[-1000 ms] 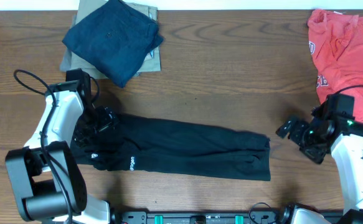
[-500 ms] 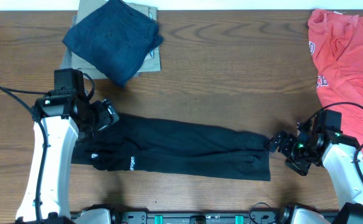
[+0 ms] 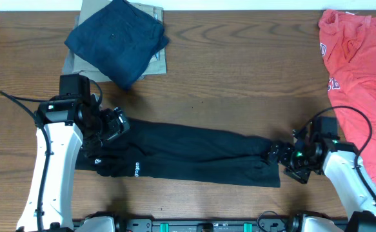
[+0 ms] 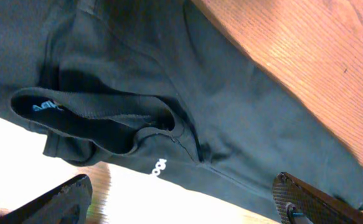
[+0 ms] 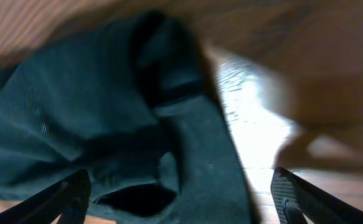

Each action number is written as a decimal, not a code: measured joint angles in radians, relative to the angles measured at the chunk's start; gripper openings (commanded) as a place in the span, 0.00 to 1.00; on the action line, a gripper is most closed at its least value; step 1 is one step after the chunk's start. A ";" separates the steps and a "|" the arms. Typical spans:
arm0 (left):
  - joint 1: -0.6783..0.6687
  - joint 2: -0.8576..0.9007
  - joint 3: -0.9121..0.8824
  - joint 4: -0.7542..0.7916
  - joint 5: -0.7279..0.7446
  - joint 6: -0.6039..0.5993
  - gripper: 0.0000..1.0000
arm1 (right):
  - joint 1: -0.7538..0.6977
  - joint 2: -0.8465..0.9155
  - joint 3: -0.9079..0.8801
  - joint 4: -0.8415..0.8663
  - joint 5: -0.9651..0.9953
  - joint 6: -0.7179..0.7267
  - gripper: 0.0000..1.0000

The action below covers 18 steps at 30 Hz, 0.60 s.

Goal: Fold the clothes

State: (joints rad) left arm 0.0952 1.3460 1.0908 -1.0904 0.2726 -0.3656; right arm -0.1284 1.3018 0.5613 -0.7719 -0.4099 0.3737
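Along the left edge of the overhead view, the left arm (image 3: 53,161) rises and bends inward. It sets the left gripper (image 3: 113,124) over the left end of the black T-shirt (image 3: 194,154), at its upper edge. The jaws stand wide apart and hold nothing. In the left wrist view the fingers (image 4: 56,199) sit in the bottom corners with the cloth lying loose beneath them. That view also shows the collar (image 4: 88,112) gaping at the left and small white lettering (image 4: 158,168) near the shirt's lower edge.

In the upper left of the overhead frame, a folded navy garment (image 3: 117,40) lies on a folded tan garment (image 3: 160,64), near the left gripper but apart from the T-shirt.

The T-shirt lies flat on the wooden counter (image 3: 239,84) as a long narrow band across the lower middle of the frame. It slopes slightly downward to the right, from the left gripper to the right one.

At the band's right end, by its upper corner, is the right gripper (image 3: 279,153), also spread wide and gripping nothing. The right wrist view is blurred. Its fingers (image 5: 69,198) show in the bottom corners, with dark cloth filling the left and centre. Whether they touch the cloth I cannot tell.

A red shirt (image 3: 358,58) lies crumpled in the upper right, well apart from the T-shirt.
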 measured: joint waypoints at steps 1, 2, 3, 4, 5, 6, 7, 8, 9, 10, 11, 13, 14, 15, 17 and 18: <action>0.000 0.000 0.000 -0.002 0.003 0.000 0.93 | 0.016 0.000 0.000 0.000 -0.001 0.006 0.90; 0.000 0.000 0.000 -0.002 0.006 0.000 0.94 | 0.033 0.000 0.000 0.001 -0.002 0.011 0.90; 0.000 0.000 0.000 -0.002 0.007 0.000 0.94 | 0.051 0.000 0.000 0.004 -0.002 0.017 0.91; 0.000 0.000 0.000 -0.002 0.010 0.000 0.93 | 0.072 0.000 0.000 0.010 -0.002 0.026 0.90; 0.000 0.000 0.000 -0.002 0.010 0.000 0.93 | 0.084 0.000 0.000 0.015 -0.003 0.033 0.88; 0.000 0.000 0.000 -0.002 0.010 0.000 0.94 | 0.101 0.000 0.000 0.022 -0.002 0.041 0.86; 0.000 0.000 0.000 -0.002 0.010 0.000 0.93 | 0.116 0.000 0.000 0.031 -0.001 0.050 0.84; 0.000 0.000 0.000 -0.002 0.010 0.000 0.94 | 0.129 0.000 0.000 0.038 -0.001 0.058 0.81; 0.000 0.000 0.000 -0.003 0.010 0.000 0.93 | 0.140 0.000 0.000 0.044 0.000 0.071 0.80; 0.000 0.000 0.000 -0.003 0.010 0.000 0.93 | 0.151 0.000 0.000 0.048 0.002 0.077 0.80; 0.000 0.000 0.000 -0.004 0.010 0.000 0.94 | 0.158 0.000 0.000 0.050 0.002 0.084 0.82; 0.000 0.000 0.000 -0.008 0.010 0.000 0.94 | 0.173 0.000 0.000 0.055 0.007 0.097 0.89; 0.000 0.000 0.000 -0.011 0.010 0.000 0.94 | 0.176 0.000 0.000 0.055 0.013 0.099 0.93; 0.000 0.000 0.000 -0.013 0.010 0.001 0.94 | 0.178 0.000 0.000 0.054 0.023 0.103 0.94; 0.000 0.000 0.000 -0.014 0.010 0.005 0.94 | 0.179 0.000 0.000 0.053 0.051 0.107 0.97; 0.000 0.000 0.000 -0.015 0.010 0.008 0.94 | 0.179 0.000 0.000 0.051 0.068 0.110 0.98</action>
State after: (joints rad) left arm 0.0952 1.3464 1.0908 -1.1057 0.2829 -0.3580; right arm 0.0502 1.3018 0.5610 -0.7212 -0.3420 0.4835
